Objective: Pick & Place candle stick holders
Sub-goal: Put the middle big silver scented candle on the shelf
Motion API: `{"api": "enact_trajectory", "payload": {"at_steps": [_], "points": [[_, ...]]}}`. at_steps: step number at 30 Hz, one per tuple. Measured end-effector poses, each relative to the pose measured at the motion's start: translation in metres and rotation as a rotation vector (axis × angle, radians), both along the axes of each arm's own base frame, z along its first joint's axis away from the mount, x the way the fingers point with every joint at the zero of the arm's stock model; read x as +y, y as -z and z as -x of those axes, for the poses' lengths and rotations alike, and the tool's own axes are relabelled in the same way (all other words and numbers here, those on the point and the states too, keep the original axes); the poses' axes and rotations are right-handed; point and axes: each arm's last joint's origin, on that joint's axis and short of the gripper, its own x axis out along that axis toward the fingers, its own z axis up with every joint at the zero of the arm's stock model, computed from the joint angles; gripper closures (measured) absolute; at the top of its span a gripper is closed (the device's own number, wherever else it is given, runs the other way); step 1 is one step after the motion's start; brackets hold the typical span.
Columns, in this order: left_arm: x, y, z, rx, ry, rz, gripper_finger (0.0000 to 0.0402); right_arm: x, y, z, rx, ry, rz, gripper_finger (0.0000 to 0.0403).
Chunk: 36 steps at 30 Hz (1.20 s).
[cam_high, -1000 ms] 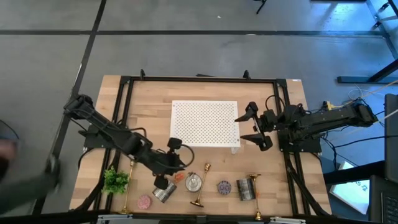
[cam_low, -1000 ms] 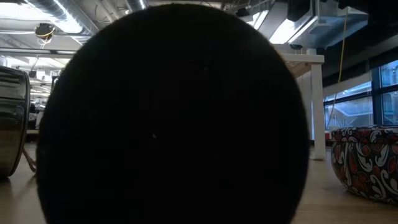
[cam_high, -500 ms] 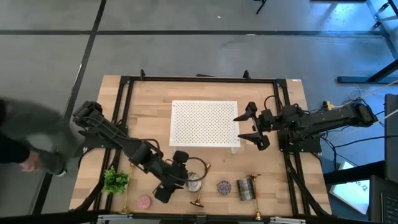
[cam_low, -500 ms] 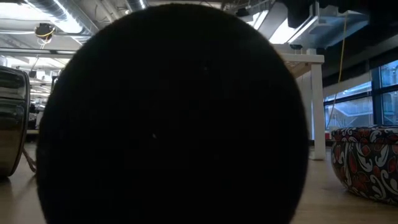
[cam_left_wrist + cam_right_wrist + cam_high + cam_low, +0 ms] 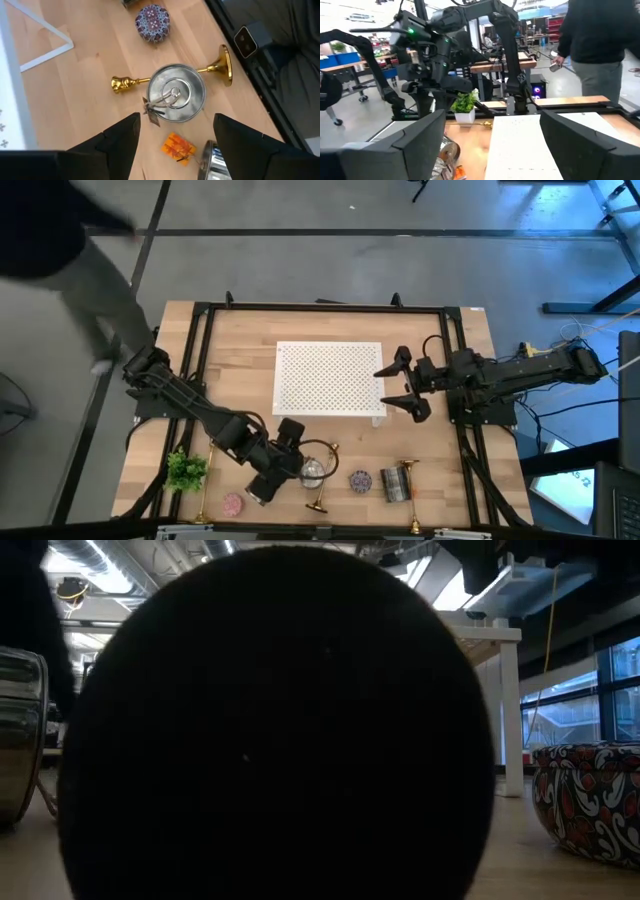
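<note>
The left gripper (image 5: 285, 465) hovers low at about 6 o'clock on the table (image 5: 240, 350), its fingers (image 5: 117, 140) spread wide and holding nothing. Directly ahead of them sits a silver tin (image 5: 176, 98) with a ring lid, and a candle stick holder (image 5: 220, 66) lies flat beside it, its stem passing behind the tin and its flared base toward the table's edge. A patterned round candle (image 5: 152, 22) sits nearby, and a small orange piece (image 5: 178, 146) lies beside the tin. The right gripper (image 5: 403, 383) waits at 3 o'clock, open, by the white perforated board (image 5: 328, 377). 2 more candle stick holders (image 5: 411, 495) lie along the 6 o'clock edge.
</note>
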Motion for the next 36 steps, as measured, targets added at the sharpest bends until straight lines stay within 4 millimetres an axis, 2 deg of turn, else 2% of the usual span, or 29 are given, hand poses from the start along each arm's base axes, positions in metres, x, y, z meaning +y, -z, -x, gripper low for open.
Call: {"api": "enact_trajectory", "payload": {"at_steps": [12, 17, 21, 25, 28, 30, 33, 36], "points": [[0.005, 0.001, -0.004, -0.016, -0.004, -0.035, 0.0143, -0.007, -0.001, 0.003, 0.002, 0.041, 0.003, 0.0075], [0.001, -0.002, -0.008, -0.072, 0.000, -0.001, 0.0140, -0.009, 0.000, 0.004, 0.022, 0.072, -0.035, 0.0075], [-0.012, 0.007, -0.016, -0.083, 0.009, 0.050, 0.0126, -0.009, 0.002, 0.004, 0.061, 0.083, -0.104, 0.0075], [-0.028, 0.022, -0.027, 0.006, -0.125, 0.170, 0.0107, -0.009, 0.007, 0.004, 0.136, 0.081, -0.264, 0.0075], [-0.038, 0.018, -0.038, 0.097, -0.268, 0.266, 0.0099, -0.006, 0.010, 0.004, 0.177, 0.074, -0.321, 0.0075], [-0.046, 0.009, -0.044, 0.155, -0.293, 0.292, 0.0098, -0.004, 0.011, 0.004, 0.180, 0.068, -0.320, 0.0075], [-0.064, -0.004, -0.045, 0.159, -0.266, 0.217, 0.0098, 0.001, 0.014, 0.004, 0.201, 0.078, -0.314, 0.0075], [-0.086, -0.011, -0.045, 0.077, -0.096, 0.025, 0.0098, 0.007, 0.018, 0.002, 0.231, 0.089, -0.304, 0.0075]]}}
